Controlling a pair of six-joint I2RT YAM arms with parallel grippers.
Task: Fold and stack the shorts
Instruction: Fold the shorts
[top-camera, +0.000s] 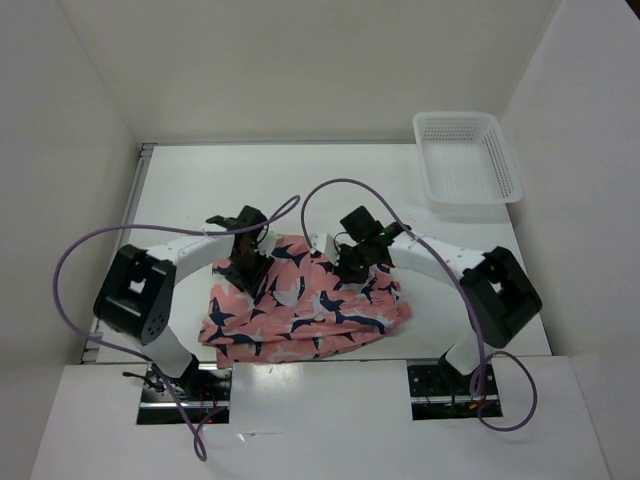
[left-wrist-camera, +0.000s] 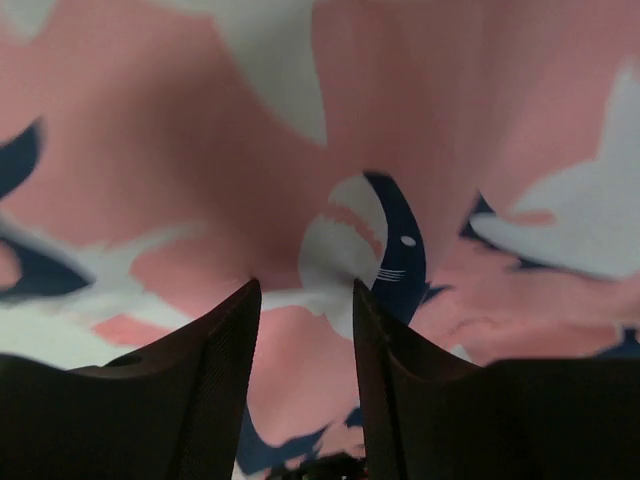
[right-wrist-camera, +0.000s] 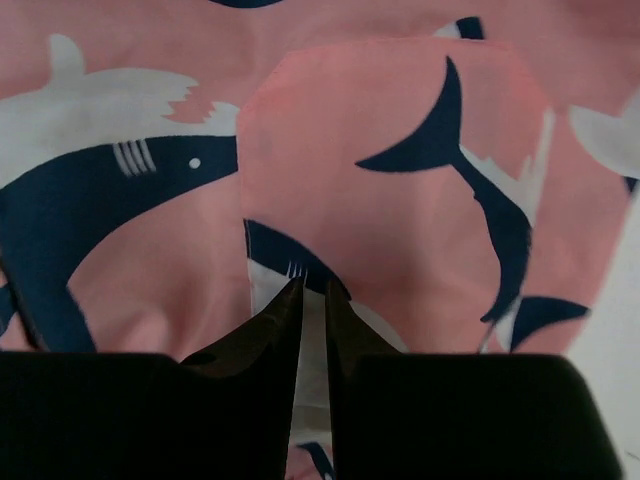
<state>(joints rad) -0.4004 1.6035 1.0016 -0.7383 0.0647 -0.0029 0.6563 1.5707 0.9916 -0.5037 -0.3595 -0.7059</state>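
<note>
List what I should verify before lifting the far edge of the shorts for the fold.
1. Right end effector gripping the shorts: ok, fingers nearly closed with a fabric fold at the tips.
2. Left end effector gripping: not ok, fingers apart over the cloth, nothing pinched.
3. Both end effectors at the far edge: not ok, over the cloth short of it in the top view.
4. Shorts flat: not ok, wrinkled and bunched.
5. Basket clear of the shorts: ok, apart in the far right corner.
</note>
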